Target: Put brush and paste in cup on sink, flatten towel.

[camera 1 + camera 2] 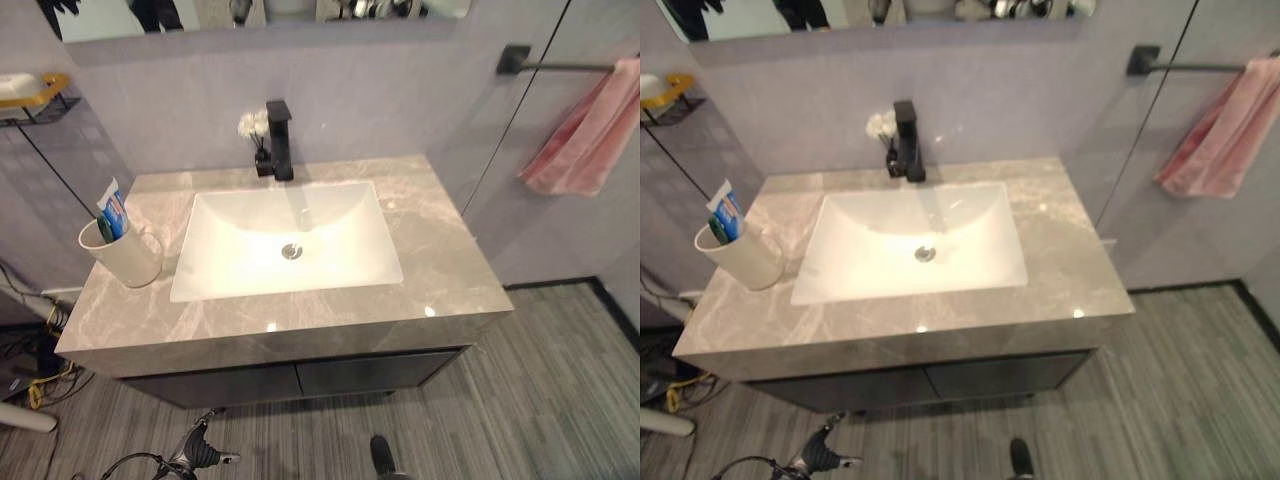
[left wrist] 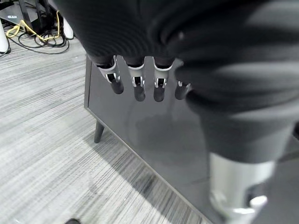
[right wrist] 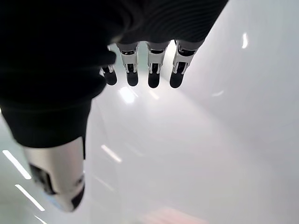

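A white cup (image 1: 128, 256) stands on the grey marble counter (image 1: 440, 270), left of the basin. A blue-and-white paste tube (image 1: 113, 210) sticks up out of it, with a green brush end (image 1: 104, 232) beside the tube. The pink towel (image 1: 590, 130) hangs bunched and creased from a dark bar (image 1: 560, 66) on the right wall. My left hand (image 2: 138, 86) hangs open with straight fingers in front of the dark cabinet (image 2: 154, 140), holding nothing. My right hand (image 3: 154, 70) is open too, empty, its fingers straight before a pale glossy surface.
A white basin (image 1: 230, 280) is set in the counter, with a black tap (image 1: 280, 140) and small white flowers (image 1: 252, 125) behind it. A black shelf with a yellow dish on it is fixed on the left wall. Cables (image 1: 40, 385) lie on the floor at the left.
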